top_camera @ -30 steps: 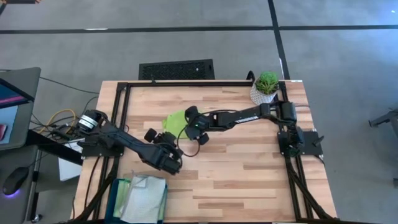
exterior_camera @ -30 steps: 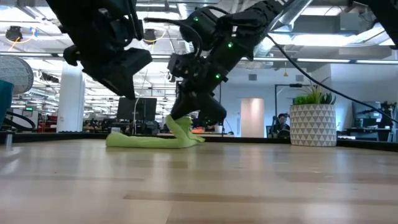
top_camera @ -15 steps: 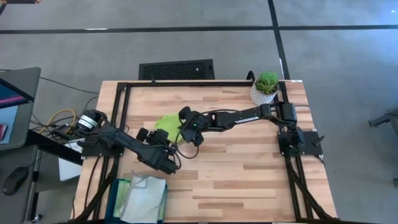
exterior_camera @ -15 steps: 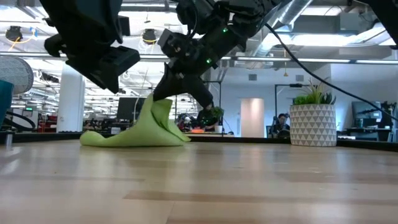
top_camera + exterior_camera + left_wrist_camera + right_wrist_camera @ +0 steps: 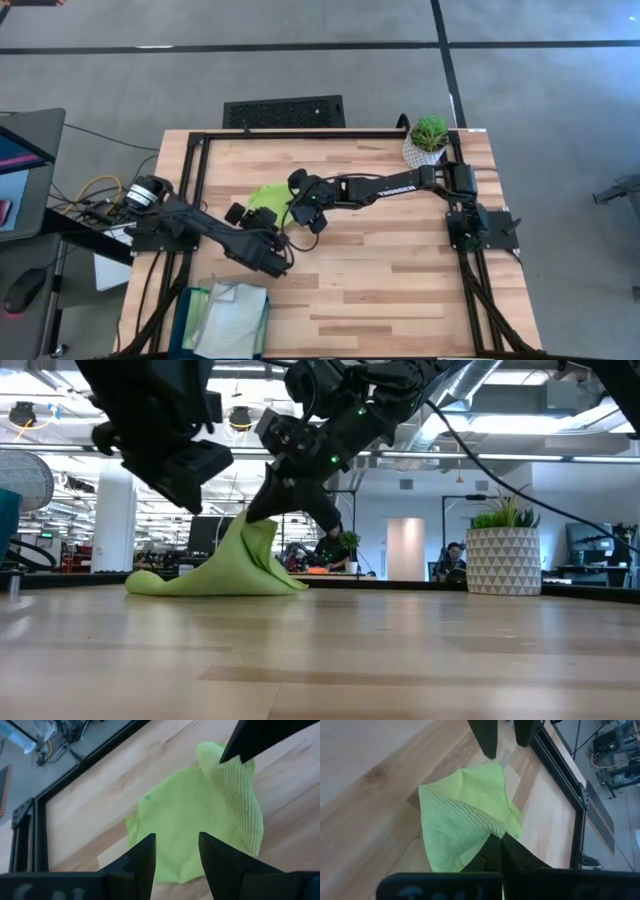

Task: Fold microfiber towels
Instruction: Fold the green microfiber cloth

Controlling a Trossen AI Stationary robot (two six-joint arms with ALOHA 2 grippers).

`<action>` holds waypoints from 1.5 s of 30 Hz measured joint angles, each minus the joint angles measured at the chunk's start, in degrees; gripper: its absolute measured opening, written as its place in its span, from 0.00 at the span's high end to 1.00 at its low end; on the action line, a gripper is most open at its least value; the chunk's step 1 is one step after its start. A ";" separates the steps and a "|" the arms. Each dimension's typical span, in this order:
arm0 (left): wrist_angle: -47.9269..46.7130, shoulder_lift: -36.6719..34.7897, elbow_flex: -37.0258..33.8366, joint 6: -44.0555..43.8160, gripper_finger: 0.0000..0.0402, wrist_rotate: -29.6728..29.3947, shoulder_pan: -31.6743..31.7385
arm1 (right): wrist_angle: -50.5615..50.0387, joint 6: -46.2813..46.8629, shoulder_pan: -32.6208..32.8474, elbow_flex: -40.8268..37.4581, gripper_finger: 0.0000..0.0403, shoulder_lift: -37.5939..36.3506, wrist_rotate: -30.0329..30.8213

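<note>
A lime green towel [image 5: 266, 195] lies left of the table's middle, its right part raised into a peak [image 5: 260, 525]. It also shows in the left wrist view [image 5: 185, 815] and the right wrist view [image 5: 460, 805]. My right gripper [image 5: 294, 202] is shut on that peak. My left gripper [image 5: 248, 217] is open and empty, hovering just near of the towel, its fingers [image 5: 145, 855] pointing at the towel's near edge. Other towels lie in the teal bin [image 5: 190, 318] at the near left; I make out pale grey-green cloth [image 5: 235, 315] there. My right gripper pinches the towel's right part [image 5: 496, 831] between its two shut fingers [image 5: 492, 851], on a bunched fold. The fingers slant down from the table's right. The pinched part is lifted into a tent [image 5: 262, 530]; the left part [image 5: 160, 582] rests on the table.
A potted plant [image 5: 428, 140] in a white patterned pot stands at the far right corner. A black frame [image 5: 300, 134] runs along the table's far and side edges. Bare wood lies in the near right half [image 5: 400, 290].
My right gripper has gone up and toward the table's left with the towel. The towel's right part, which lay low in a small fold, now stands up as a tent, and its flat part has slid a little left. In the last half second little has moved.
</note>
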 joint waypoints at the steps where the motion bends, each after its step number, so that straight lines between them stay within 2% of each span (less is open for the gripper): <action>1: 0.66 0.00 0.00 1.04 0.65 -0.28 0.45 | -0.02 0.01 0.00 0.00 0.99 0.00 0.00; 10: 7.58 0.04 -2.74 14.21 0.65 -1.76 2.12 | -0.02 0.02 0.04 -0.02 0.96 0.00 0.05; 20: 18.96 0.04 -2.75 28.13 0.65 -1.66 1.75 | 0.01 0.02 0.04 -0.04 0.97 0.00 0.07; 25: 21.02 0.04 -2.75 34.32 0.65 -2.29 1.75 | 0.03 0.02 0.11 -0.04 0.97 0.00 0.09; 31: 21.01 0.04 -2.75 36.30 0.65 -2.13 2.70 | 0.18 0.02 0.11 -0.07 0.98 0.00 0.09; 36: 21.01 0.04 -2.75 37.36 0.65 0.86 4.15 | 0.18 0.11 0.15 -0.07 0.97 -0.02 0.09; 39: 20.99 0.04 -2.75 35.82 0.65 2.95 5.23 | 0.18 0.11 0.15 -0.08 0.97 -0.02 0.08; 45: 20.83 0.04 -2.78 30.91 0.65 3.33 7.96 | -0.08 0.16 0.03 -0.11 0.97 -0.09 0.33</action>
